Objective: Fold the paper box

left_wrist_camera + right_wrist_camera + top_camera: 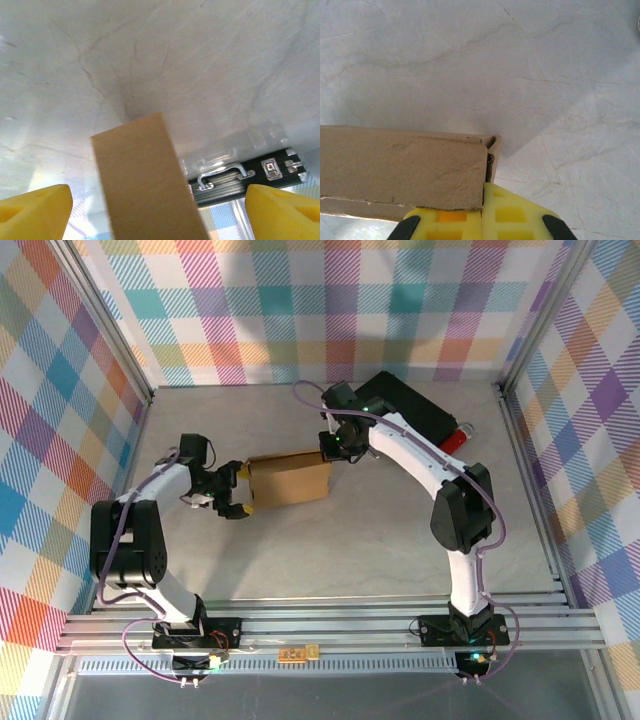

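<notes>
The paper box [288, 480] is brown cardboard, partly folded, in the middle of the table. My left gripper [236, 494] is at its left end and stands open. In the left wrist view its yellow fingertips [35, 210] are far apart, with a cardboard flap [145, 180] rising between them and touching neither. My right gripper [332, 448] is at the box's far right corner. In the right wrist view the right gripper [483, 192] is shut, with the edge of the box's end wall [490, 160] running into the seam between its yellow fingers and a flap [400, 167] lying to the left.
A black hard case [415, 405] with a metal handle [222, 177] lies at the back right, a small red object [455, 437] beside it. Plaid walls enclose the table on three sides. An aluminium rail [330, 625] runs along the near edge.
</notes>
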### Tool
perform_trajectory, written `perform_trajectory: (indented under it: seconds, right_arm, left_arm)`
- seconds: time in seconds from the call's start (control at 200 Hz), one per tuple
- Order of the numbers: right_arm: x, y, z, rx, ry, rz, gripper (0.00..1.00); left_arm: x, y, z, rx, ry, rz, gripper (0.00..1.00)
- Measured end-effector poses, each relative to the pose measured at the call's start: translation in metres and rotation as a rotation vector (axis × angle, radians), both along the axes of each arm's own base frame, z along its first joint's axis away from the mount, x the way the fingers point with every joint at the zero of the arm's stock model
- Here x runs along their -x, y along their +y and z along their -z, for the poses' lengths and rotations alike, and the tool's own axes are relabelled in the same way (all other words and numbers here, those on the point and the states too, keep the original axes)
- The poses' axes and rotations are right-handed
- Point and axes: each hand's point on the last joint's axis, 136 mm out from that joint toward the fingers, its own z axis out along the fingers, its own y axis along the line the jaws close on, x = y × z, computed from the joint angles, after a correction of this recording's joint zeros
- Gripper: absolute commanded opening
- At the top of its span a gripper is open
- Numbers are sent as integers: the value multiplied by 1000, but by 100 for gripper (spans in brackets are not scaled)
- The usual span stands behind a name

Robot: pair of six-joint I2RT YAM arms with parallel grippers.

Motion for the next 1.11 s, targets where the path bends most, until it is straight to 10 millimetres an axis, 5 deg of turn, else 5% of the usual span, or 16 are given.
perform_trajectory:
  seconds: [0.125, 0.32, 0.45, 0.81, 1.105]
  right_arm:
    - [-5, 2, 0, 7, -2, 3, 0]
    - [-7, 3, 0, 20, 4, -2, 0]
    - [-6, 3, 0, 27, 8, -4, 0]
    - [-5, 2, 0, 36, 11, -18, 0]
    - [-5, 2, 0, 37, 10, -20, 0]
  left_arm:
    - [3, 24, -15, -136, -26, 100, 71]
    - [-38, 61, -109, -545, -347, 407, 41]
    - [-24, 56, -137, -680, -487, 624, 35]
    - [-8, -8, -130, -782, -704, 1226, 38]
    - [-16, 0, -110, -857, -649, 1355, 40]
